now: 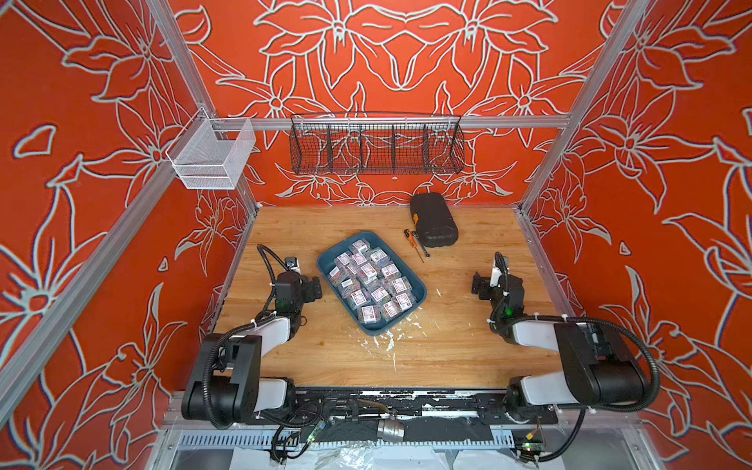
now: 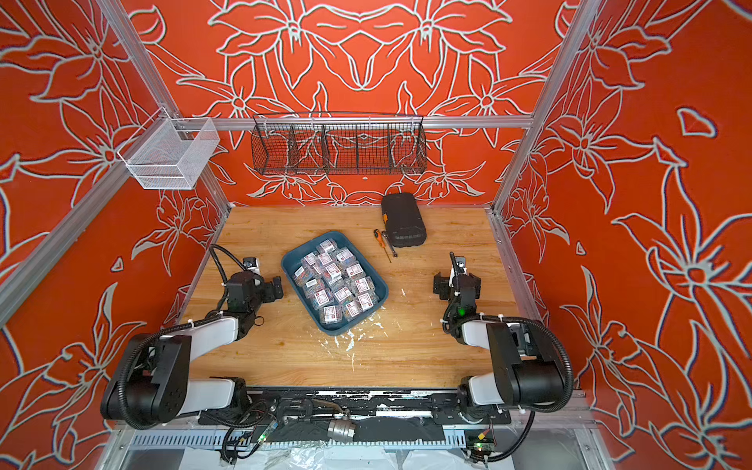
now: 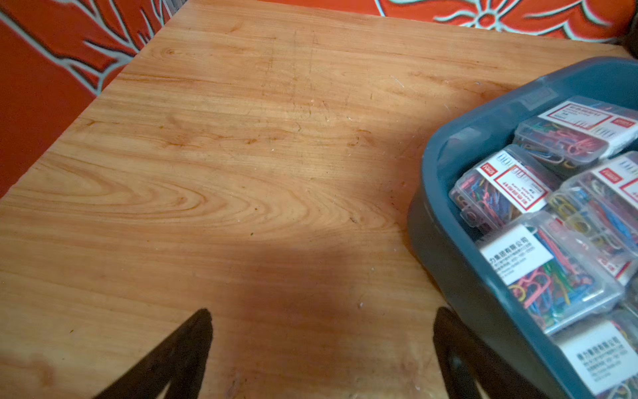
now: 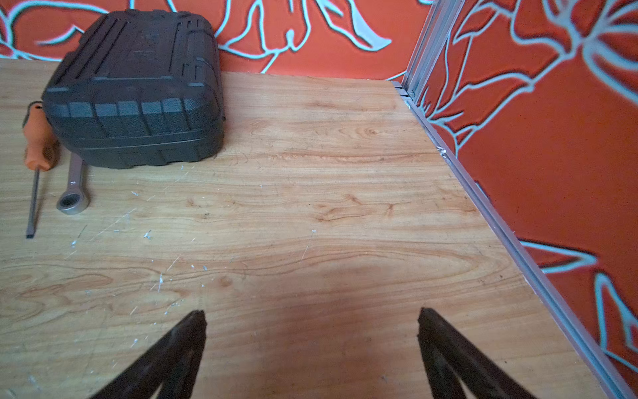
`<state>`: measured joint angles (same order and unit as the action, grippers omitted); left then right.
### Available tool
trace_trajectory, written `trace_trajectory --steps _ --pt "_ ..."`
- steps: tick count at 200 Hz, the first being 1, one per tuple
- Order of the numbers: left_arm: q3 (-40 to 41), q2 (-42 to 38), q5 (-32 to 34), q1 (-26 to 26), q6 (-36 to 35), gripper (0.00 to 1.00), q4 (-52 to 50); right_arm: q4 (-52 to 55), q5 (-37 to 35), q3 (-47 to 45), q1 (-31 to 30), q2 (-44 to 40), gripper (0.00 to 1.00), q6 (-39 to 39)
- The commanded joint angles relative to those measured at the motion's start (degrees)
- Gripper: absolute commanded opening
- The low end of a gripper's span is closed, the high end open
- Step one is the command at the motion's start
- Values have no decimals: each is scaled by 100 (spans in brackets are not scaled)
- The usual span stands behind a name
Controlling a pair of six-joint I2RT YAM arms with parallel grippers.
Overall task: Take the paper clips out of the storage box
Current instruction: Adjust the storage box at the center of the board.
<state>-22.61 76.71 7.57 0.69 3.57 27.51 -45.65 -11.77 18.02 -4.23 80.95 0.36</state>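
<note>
Two claws stand wide apart and empty above the wooden desk (image 1: 447, 350). On the left side, the left claw (image 1: 314, 286) hangs just beside the storage box (image 1: 376, 329). In the left wrist view its dark fingertips (image 3: 202, 321) are spread wide over bare wood, one close to the box's outer wall (image 3: 445, 252).

The teal storage box lies at an angle near the middle of the desk, packed with the paper clips (image 1: 372, 280): small clear cases with white-and-red labels, lying in a jumble, all inside the walls.

Further right and toward the back wall lie an orange-handled screwdriver (image 1: 410, 239) and a small wrench (image 1: 421, 246), side by side against a closed black case (image 1: 433, 219).

On the right side, the right claw (image 1: 477, 285) hangs well apart from the box, its fingertips (image 4: 193, 324) spread wide over bare wood.
</note>
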Motion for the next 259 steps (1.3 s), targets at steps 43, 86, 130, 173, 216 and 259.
trace_trajectory --steps 43,86,130,173,216,259 --pt "-95 21 -63 -16 -94 97 16 -14 -97 52 -8 9 98 -17" --pt "-95 20 -64 -11 -94 97 16 -32 -97 34 -10 0 98 -10" --pt "-100 20 -63 -16 -94 97 17 -40 -97 30 -8 -1 98 -11" --pt "-69 -6 -69 -16 -106 97 47 -179 -128 -40 -15 -50 98 -36" --pt "-536 -924 780 -29 586 97 -1586 188 -810 -402 -37 -1186 98 242" --pt "-117 -2856 389 -25 960 97 -2132 4082 -1823 616 -29 -3064 98 2803"
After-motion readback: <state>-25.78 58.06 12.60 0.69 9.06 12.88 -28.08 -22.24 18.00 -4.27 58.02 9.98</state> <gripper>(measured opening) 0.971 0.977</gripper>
